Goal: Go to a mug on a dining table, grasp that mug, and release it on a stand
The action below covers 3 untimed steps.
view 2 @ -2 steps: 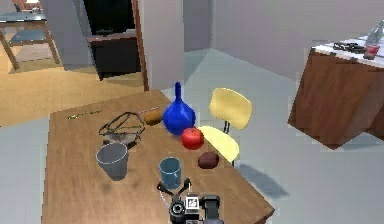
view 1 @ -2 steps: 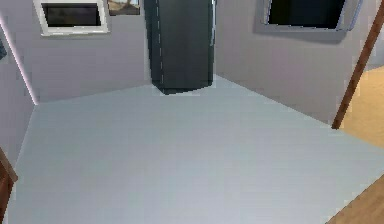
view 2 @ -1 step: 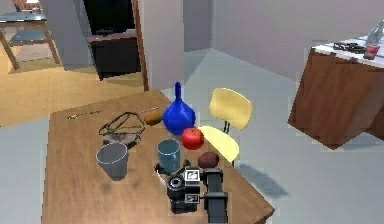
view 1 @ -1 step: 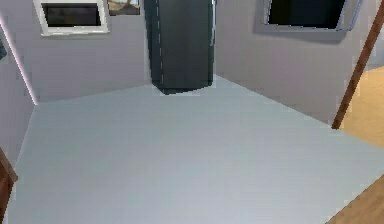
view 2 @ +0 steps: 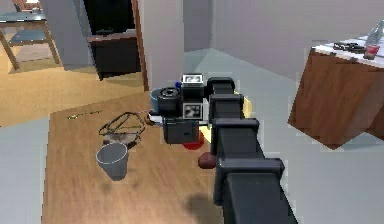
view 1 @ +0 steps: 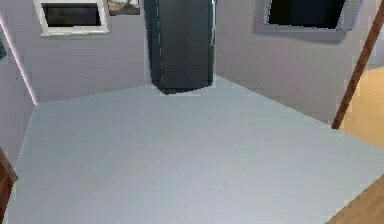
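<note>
Checked for print first; found black marks on the two white squares at the far end of the arm, too small to read as letters; could not make out any label on the mug.

Located the mug on the dining table, between the table's edge at the arm side view's left and the arm, set back from the far edge; judged it upright, long axis vertical, mouth up, grey-blue body narrowing toward the base; could not tell which way the handle points.

Placed the gripper above the tabletop toward the far edge, right of the mug in the arm side view and farther out; could not tell the pincer's state, nor whether it holds anything, given the clutter on the table at and behind its far end.

Noted a thin dark wire-like loop lying just beyond the mug, nearer the far edge; noted a red thing and a dark brown blob on the table close beside the arm.

Logged a wooden counter with a pale top at the arm side view's right, carrying a bottle near its right end.

Recorded, in the forward view, bare grey floor; a tall dark cabinet in the far corner; a white-framed panel on the wall to its left; a dark panel on the wall to its right.
</note>
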{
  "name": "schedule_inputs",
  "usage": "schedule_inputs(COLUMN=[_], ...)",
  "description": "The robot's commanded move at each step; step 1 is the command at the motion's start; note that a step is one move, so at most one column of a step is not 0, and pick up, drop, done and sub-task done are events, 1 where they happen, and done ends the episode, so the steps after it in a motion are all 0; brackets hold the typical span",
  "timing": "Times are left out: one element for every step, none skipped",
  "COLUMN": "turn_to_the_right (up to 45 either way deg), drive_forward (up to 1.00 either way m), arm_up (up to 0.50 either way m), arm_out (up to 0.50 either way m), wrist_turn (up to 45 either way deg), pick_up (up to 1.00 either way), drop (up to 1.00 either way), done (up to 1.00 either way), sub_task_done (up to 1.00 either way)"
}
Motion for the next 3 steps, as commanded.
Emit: schedule_inputs(turn_to_the_right=[0.0, 0.0, 0.0], drive_forward=[0.00, 0.00, 0.00], arm_up=[0.00, 0.00, 0.00], arm_out=[0.00, 0.00, 0.00], wrist_turn=[-45.0, -45.0, -30.0], pick_up=[0.00, 0.00, 0.00], drop=[0.00, 0.00, 0.00], done=[0.00, 0.00, 0.00], sub_task_done=[0.00, 0.00, 0.00])
